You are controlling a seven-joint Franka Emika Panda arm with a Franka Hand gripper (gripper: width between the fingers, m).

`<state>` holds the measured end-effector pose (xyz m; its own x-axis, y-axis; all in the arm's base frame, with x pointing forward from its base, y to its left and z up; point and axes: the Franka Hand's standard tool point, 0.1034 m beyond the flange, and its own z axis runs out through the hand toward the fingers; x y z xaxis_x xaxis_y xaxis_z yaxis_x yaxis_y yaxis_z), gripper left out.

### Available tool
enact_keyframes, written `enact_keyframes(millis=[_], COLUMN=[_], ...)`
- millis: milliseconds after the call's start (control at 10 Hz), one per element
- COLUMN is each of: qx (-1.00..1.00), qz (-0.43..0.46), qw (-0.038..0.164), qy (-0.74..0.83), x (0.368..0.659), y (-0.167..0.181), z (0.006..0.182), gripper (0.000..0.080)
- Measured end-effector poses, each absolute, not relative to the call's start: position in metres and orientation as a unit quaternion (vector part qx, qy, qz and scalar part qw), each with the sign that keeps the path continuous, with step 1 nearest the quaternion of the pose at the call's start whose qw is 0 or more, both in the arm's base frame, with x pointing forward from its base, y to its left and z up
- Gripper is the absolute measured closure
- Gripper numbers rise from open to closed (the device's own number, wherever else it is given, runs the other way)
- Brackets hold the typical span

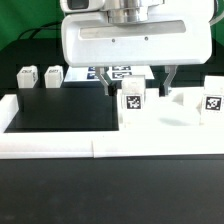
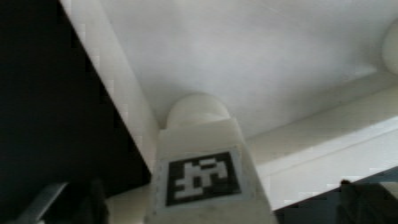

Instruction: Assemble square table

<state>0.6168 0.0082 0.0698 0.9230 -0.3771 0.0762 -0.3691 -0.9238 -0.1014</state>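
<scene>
Hand (image 1: pixel 138 86) hangs above the square plate (image 1: pixel 178 120), its fingers (image 1: pixel 108 86) spread wide and clasping nothing: in the exterior view one dark finger comes down on each side of an upright leg (image 1: pixel 131 98), with a clear gap between each finger and the leg. That leg stands at the plate's corner on the exterior view's left, its black-and-white tag facing the camera, and its foot meets the plate's top; whether it sits in a socket cannot be told. The wrist view looks along the same leg (image 2: pixel 205 165), showing its rounded white end and the tag on its flank, with the plate (image 2: pixel 231 45) pale and blurred behind it and a dark fingertip (image 2: pixel 48 203) on each side of the leg, apart from it. A second leg (image 1: pixel 213 100) stands upright at the plate's corner on the exterior view's right, tag likewise turned to the camera, apart from the hand. Two more legs (image 1: pixel 27 77) stand side by side on the black surface (image 1: pixel 60 108), well off the plate toward the exterior view's left. A white border rail (image 1: pixel 50 146) runs along in front of the plate, just beside its front edge, and goes on past the plate toward the exterior view's left. The marker board (image 1: pixel 122 72) lies flat behind the plate, mostly hidden by the hand's broad white body, only a few of its tags showing beneath it.
</scene>
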Motion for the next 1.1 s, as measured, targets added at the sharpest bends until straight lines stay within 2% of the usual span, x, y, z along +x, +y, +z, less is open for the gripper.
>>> enact_keyframes(millis=[200,300,400,600,900,1100], qx=[-0.971,-0.964,-0.952,-0.926,-0.82,-0.74], qz=[-0.045,-0.044,-0.042,-0.037,-0.001,0.017], qw=[0.045,0.046,0.047,0.051,0.061,0.089], qy=[0.23,0.258,0.3,0.373,0.569,0.666], x=[0.6167,0.6164,0.6162,0.6164,0.6199,0.6202], y=[0.0082,0.0077,0.0074,0.0076,0.0092,0.0083], z=[0.0697,0.0695,0.0692,0.0693,0.0687,0.0678], gripper=[0.0398,0.0398,0.0509,0.0509,0.0509,0.0509])
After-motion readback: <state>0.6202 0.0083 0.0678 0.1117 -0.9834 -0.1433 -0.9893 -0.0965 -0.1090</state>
